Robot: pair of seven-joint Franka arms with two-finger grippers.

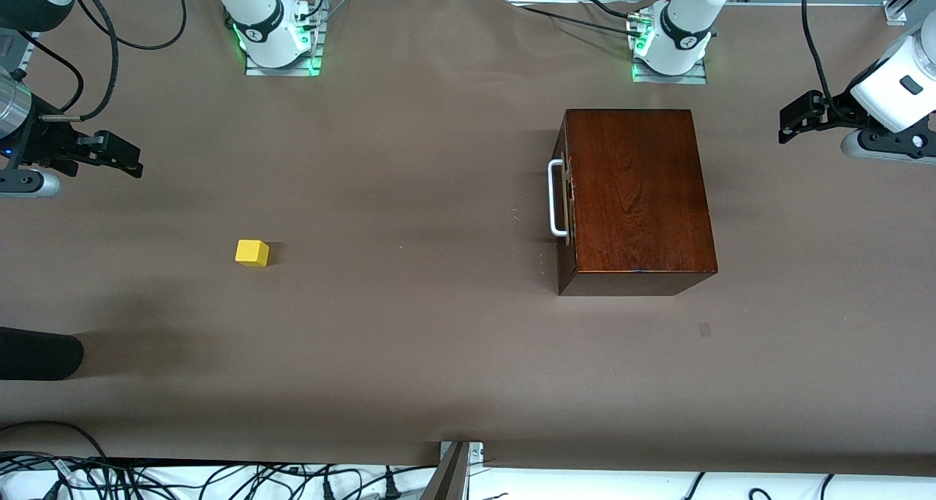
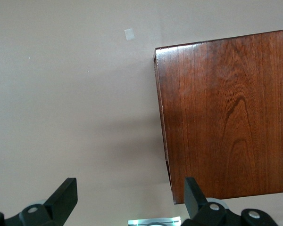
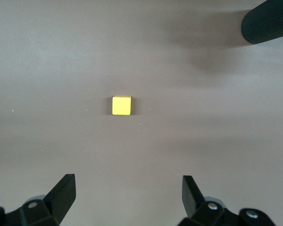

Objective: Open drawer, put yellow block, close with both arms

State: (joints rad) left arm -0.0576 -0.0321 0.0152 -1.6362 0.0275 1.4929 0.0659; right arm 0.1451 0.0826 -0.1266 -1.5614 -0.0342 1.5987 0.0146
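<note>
a glossy mahogany-coloured wooden box (image 1: pixel 638 193) with visible grain sits on the matte brown table (image 1: pixel 409 324) toward the left arm's end. its drawer (image 1: pixel 564 197) is pushed fully in, so what it contains cannot be seen; the white metal bar handle (image 1: pixel 556 197) faces the right arm's end. the yellow block (image 1: pixel 252 253), a small plain-faced cube, lies on bare table toward the right arm's end, well apart from the box. the left gripper (image 2: pixel 127 200) hangs above the table beside the box, fingers spread wide, gripping nothing. the right gripper (image 3: pixel 127 197) hangs above the table near the block, fingers equally wide apart, touching nothing.
</note>
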